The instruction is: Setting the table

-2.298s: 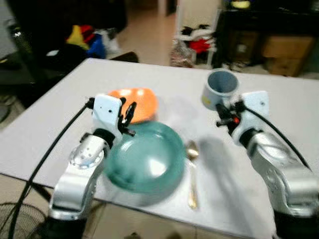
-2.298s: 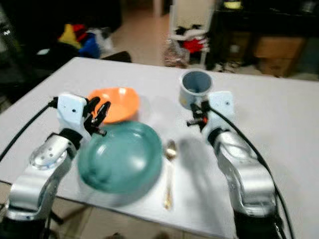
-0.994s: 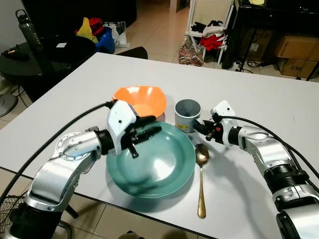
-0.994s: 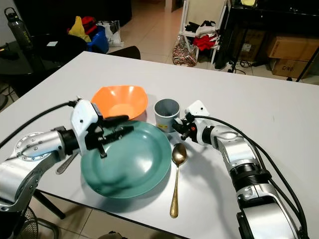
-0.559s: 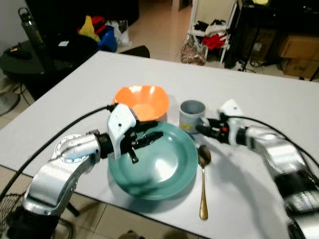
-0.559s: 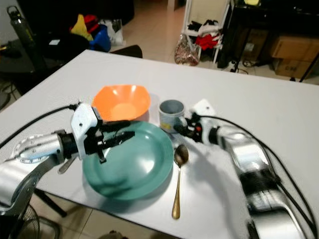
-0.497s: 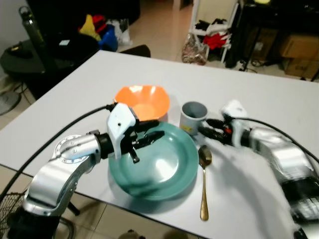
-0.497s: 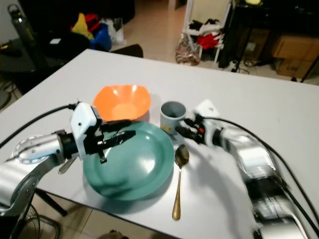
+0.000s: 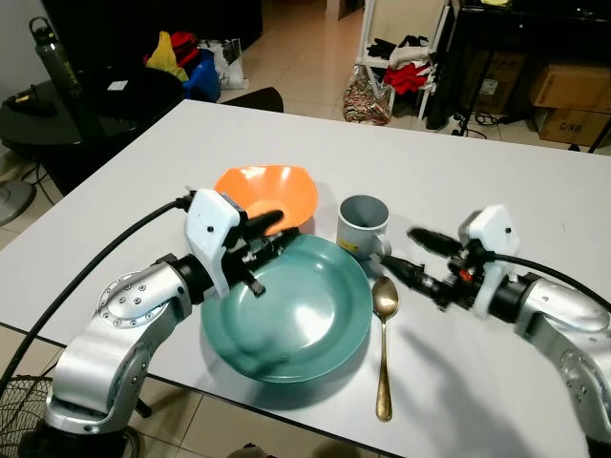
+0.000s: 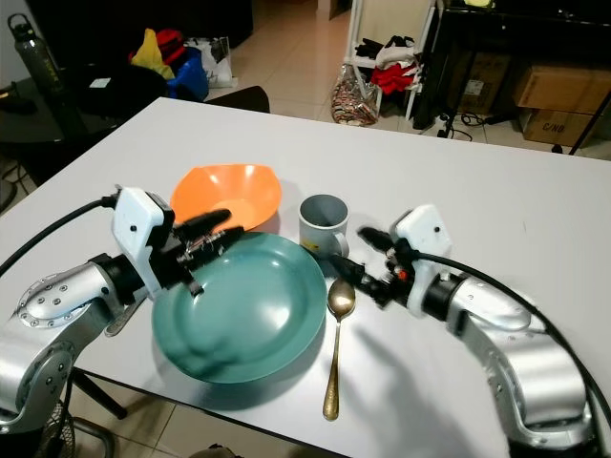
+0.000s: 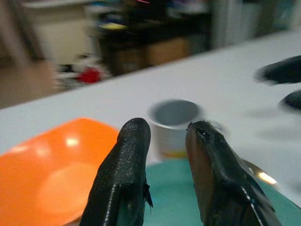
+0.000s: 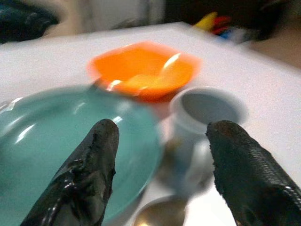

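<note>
A big round teal plate [image 9: 286, 320] is sitting at the near edge of the white table [image 9: 535, 181], with an orange plastic bowl [image 9: 272, 194] touching its far-left rim and a grey mug [image 9: 362, 227] standing upright just past its far-right rim. A gold metal spoon [image 9: 383, 346] is lying right beside the plate on its right side, bowl end pointing far and handle running toward the near edge.

The left gripper [image 9: 270, 240] is hovering over the far-left rim of the plate, between plate and orange bowl, its two black fingers [image 11: 123, 179] sitting only a narrow gap apart and holding nothing. The right gripper [image 9: 420, 255] is reaching in from the right, just right of the mug and above the spoon's bowl end. Its fingers [image 12: 84, 176] are spread wide apart with nothing between them (the wrist view is showing the mug sitting out ahead in that gap, not touched).

Behind the table there's a dark bottle [image 9: 53, 55] on a black side table at far left, some cardboard boxes [image 9: 571, 95] at far right, and a pile of colourful stuff [image 9: 183, 59] on the floor.
</note>
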`<state>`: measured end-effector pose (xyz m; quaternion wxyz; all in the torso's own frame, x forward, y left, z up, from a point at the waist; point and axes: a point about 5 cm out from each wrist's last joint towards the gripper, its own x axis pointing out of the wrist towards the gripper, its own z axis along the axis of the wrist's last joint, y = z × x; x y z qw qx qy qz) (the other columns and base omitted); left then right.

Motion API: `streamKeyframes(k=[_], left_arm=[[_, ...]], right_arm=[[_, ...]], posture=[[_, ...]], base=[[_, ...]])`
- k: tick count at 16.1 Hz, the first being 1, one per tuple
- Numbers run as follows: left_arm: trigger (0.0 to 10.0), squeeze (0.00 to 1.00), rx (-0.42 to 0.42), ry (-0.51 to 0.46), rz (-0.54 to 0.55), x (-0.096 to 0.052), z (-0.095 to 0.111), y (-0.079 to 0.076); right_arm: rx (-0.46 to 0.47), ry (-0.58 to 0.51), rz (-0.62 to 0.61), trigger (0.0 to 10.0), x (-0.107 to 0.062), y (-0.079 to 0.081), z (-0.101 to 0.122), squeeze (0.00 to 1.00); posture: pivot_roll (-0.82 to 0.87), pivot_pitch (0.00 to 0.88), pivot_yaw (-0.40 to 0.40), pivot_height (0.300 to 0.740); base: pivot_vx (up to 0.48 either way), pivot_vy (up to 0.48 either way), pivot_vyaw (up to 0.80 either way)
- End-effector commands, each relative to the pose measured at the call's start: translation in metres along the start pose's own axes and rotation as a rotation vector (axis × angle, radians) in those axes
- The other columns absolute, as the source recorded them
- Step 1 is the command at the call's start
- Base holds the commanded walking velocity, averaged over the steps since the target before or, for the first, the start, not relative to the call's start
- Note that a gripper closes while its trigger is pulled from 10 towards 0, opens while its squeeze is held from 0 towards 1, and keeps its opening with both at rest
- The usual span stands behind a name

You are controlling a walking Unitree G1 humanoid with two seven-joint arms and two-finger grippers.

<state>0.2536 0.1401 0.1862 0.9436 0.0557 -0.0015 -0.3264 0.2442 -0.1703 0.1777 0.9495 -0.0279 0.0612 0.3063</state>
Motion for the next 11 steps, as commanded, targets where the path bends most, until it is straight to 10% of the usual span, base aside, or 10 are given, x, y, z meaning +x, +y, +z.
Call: streamKeyframes(k=[1, 4, 11], left_arm=[[10.0, 0.0, 0.019, 0.001, 0.119, -0.006, 0.0, 0.006], [10.0, 0.0, 0.005, 0.011, 0.26, -0.014, -0.006, 0.0], [10.0, 0.0, 0.029, 0.036, 0.296, -0.019, -0.007, 0.0]], right_arm=[[0.022, -0.077, -0.129, 10.0, -0.003, 0.006, 0.011, 1.0], [0.107, -0.136, -0.339, 10.0, -0.005, 0.018, 0.005, 1.0], [0.153, -0.122, -0.407, 10.0, -0.011, 0.028, -0.005, 1.0]], posture=[[0.07, 0.0, 0.071, 0.74], [0.08, 0.0, 0.066, 0.74], [0.07, 0.0, 0.078, 0.74]], base=[[0.0, 0.0, 0.0], [0.0, -0.209, 0.0], [0.0, -0.448, 0.0]])
